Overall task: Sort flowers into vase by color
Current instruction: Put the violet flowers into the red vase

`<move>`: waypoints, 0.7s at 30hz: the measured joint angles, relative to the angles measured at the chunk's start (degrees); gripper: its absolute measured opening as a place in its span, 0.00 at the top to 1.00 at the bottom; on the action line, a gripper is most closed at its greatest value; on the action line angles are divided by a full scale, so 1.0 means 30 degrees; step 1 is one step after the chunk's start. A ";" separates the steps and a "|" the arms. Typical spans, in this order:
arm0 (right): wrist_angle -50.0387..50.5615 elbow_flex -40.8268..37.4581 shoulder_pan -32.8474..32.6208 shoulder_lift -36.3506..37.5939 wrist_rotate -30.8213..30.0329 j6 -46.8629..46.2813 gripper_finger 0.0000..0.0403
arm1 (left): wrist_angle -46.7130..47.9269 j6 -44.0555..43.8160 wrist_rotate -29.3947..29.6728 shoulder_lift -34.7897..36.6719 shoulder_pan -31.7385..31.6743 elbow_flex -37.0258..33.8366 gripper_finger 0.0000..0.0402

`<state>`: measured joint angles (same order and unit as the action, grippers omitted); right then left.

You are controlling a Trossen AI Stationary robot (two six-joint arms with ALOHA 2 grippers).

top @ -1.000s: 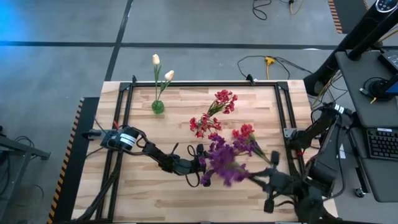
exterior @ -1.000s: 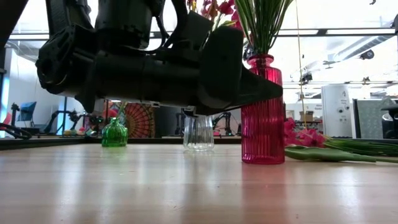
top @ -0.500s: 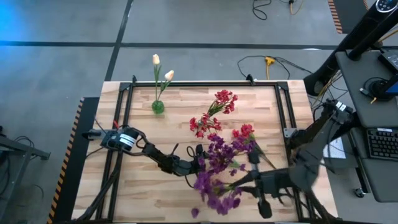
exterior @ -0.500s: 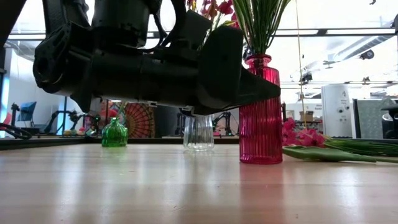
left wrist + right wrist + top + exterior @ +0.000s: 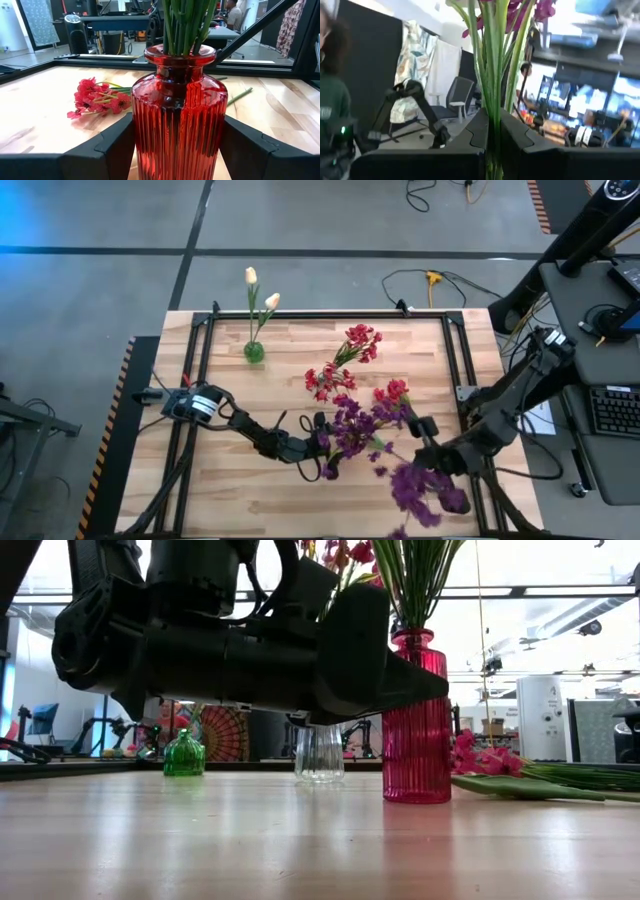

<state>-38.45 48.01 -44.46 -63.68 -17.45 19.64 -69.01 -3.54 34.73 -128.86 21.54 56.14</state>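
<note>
The purple flowers (image 5: pixel 425 490) are smeared by blur and their lowest blossoms cut off by the frame edge.

table (image 5: pixel 230 480): pale wood, black frame | standing on it: green vase (image 5: pixel 254 352), clear vase (image 5: pixel 319 753), red vase (image 5: pixel 178 120) | lying flat: red flowers (image 5: pixel 355 348)

A: What is lying around the table (image 5: pixel 290 340)?

B: Grey floor (image 5: pixel 90 290), with a dark line (image 5: pixel 300 251) running across beyond the table. A yellow-plugged cable (image 5: pixel 432 279) is trailing just past its far edge.

A: And beside it?

B: A desk (image 5: pixel 590 350) is standing to the table's right, carrying a keyboard (image 5: pixel 610 410). Across the table, bright windows (image 5: pixel 540 630) are glowing, and a patterned hanging (image 5: pixel 222 733) is showing far behind.
</note>
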 joint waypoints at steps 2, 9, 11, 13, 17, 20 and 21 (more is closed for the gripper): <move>-0.1932 -0.1353 -0.0268 -0.0084 0.0028 0.1007 0.96 | 0.0003 -0.0010 0.0246 0.0000 0.0005 0.0000 0.42; -0.9339 -0.5496 -0.0213 -0.1095 -0.0015 0.3548 0.96 | 0.0033 -0.0075 0.0715 0.0000 0.0007 -0.0007 0.42; -1.1329 -0.6474 0.0053 -0.1573 0.0000 0.3755 0.96 | 0.0046 -0.0077 0.0760 0.0000 0.0005 -0.0007 0.42; -1.3287 -0.7332 0.0341 -0.1996 -0.0042 0.3752 0.96 | 0.0066 -0.0083 0.0768 0.0000 0.0000 -0.0007 0.42; -1.5670 -0.8409 0.0935 -0.3532 0.0832 0.3741 0.96 | 0.0175 -0.0207 0.0775 0.0000 0.0003 -0.0007 0.42; -1.7260 -0.8486 0.1252 -0.4919 0.1319 0.3891 0.96 | 0.0228 -0.0336 0.0773 0.0000 0.0000 -0.0007 0.42; -1.7233 -0.8432 0.1340 -0.5260 0.1310 0.4145 0.96 | 0.0234 -0.0352 0.0767 0.0000 0.0000 -0.0007 0.42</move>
<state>-90.15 22.71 -40.44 -79.46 -13.52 32.07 -68.31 -4.60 37.04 -128.86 21.54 56.12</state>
